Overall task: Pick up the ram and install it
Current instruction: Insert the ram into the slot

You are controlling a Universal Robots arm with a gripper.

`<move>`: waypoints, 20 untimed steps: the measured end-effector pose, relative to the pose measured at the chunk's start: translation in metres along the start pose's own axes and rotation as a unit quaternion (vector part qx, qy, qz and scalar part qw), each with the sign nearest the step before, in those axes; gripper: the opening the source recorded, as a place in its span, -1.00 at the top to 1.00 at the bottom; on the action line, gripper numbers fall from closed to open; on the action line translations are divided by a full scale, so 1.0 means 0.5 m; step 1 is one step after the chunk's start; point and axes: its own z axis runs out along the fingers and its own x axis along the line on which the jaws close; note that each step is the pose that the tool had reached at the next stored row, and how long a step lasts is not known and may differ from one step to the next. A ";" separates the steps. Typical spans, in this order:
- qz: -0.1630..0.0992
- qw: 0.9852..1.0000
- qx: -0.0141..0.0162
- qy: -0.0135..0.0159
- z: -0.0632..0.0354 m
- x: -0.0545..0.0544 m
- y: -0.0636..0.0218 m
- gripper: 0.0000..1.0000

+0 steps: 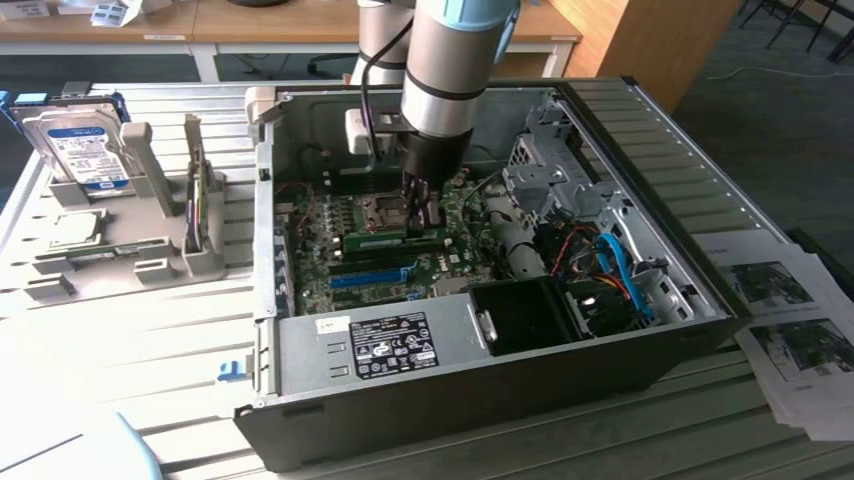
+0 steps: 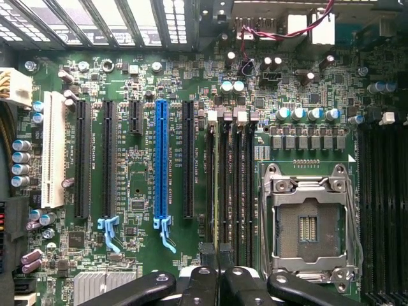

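One ram (image 1: 380, 241) inside case (image 1: 441, 400) — green stick pinched between nearly closed jaws of gripper (image 1: 424, 228), low over memory slots (image 2: 233, 185) beside the socket (image 2: 308, 226). Seating step, by all appearances — calls for stick square to slot and straight, even pressure.

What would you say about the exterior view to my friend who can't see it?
A robot arm reaches down into an open computer case, its gripper pinching a thin green ram stick right at the motherboard. A silver hard drive stands in a grey rack off to the exterior view's left.
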 end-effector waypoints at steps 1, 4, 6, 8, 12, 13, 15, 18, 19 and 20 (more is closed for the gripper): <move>0.000 1.000 0.000 0.000 -0.001 0.000 0.000 0.78; 0.000 1.000 0.000 0.000 -0.003 0.000 0.000 0.78; 0.000 1.000 0.000 0.000 -0.004 0.000 0.000 0.78; 0.000 1.000 0.000 0.000 -0.005 0.000 0.000 0.78; 0.000 1.000 0.000 0.000 -0.008 0.000 0.000 0.78; 0.000 1.000 0.000 0.000 -0.008 0.000 0.000 0.78; 0.000 1.000 0.000 0.000 -0.008 0.000 0.000 0.78; -0.001 1.000 0.000 0.000 -0.008 0.000 0.000 0.78; -0.001 1.000 0.000 0.000 -0.008 0.000 0.000 0.78; -0.002 1.000 0.000 0.000 -0.008 0.000 0.000 0.78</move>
